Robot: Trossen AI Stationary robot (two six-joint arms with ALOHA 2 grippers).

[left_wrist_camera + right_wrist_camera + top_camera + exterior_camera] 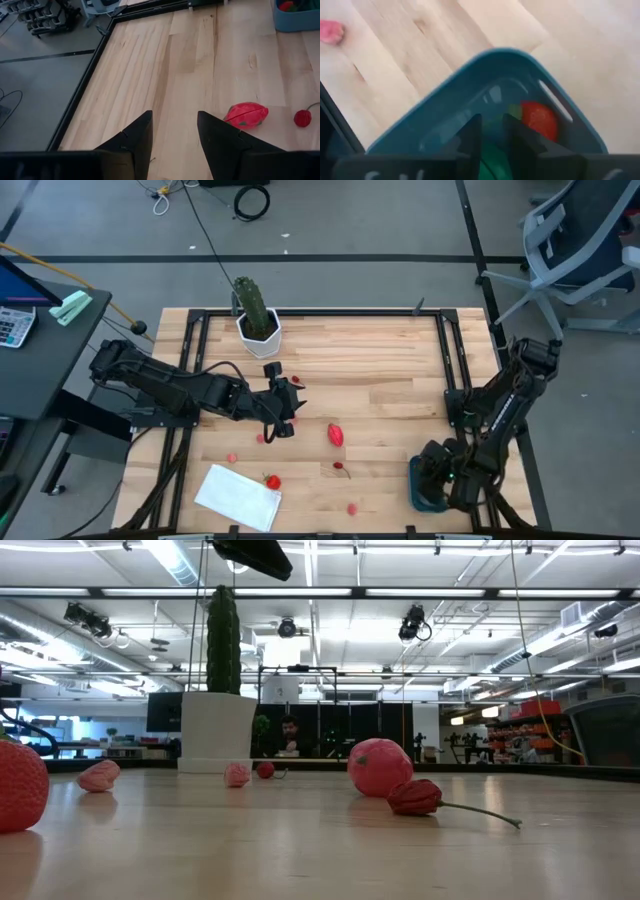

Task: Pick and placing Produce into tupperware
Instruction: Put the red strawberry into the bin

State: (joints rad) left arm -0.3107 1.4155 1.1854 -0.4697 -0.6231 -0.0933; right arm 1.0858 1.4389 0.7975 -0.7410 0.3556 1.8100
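Observation:
The teal tupperware [416,480] stands at the table's near right corner, with my right gripper [492,120] pointing down into it, fingers a little apart. Inside lie a red piece [538,120] and a green piece [492,162], the green one low between my fingers. Loose produce rests on the wood: a large red piece [336,434], a stemmed cherry [342,469], a strawberry [272,480] and small pink bits [352,507]. My left gripper [175,117] hangs open above the table's middle left, holding nothing, the red piece [246,114] off to its side. My right gripper comes into the tupperware from above. The green piece [492,162] shows in the gap between its two fingers, but I cannot tell whether either finger touches it.
A tall cactus in a white pot [258,328] stands at the far left of the table. A flat white sheet [238,497] lies at the near left, beside the strawberry. Black frame rails [455,360] run along the table's edges. The large red piece and the stemmed cherry lie between the two arms.

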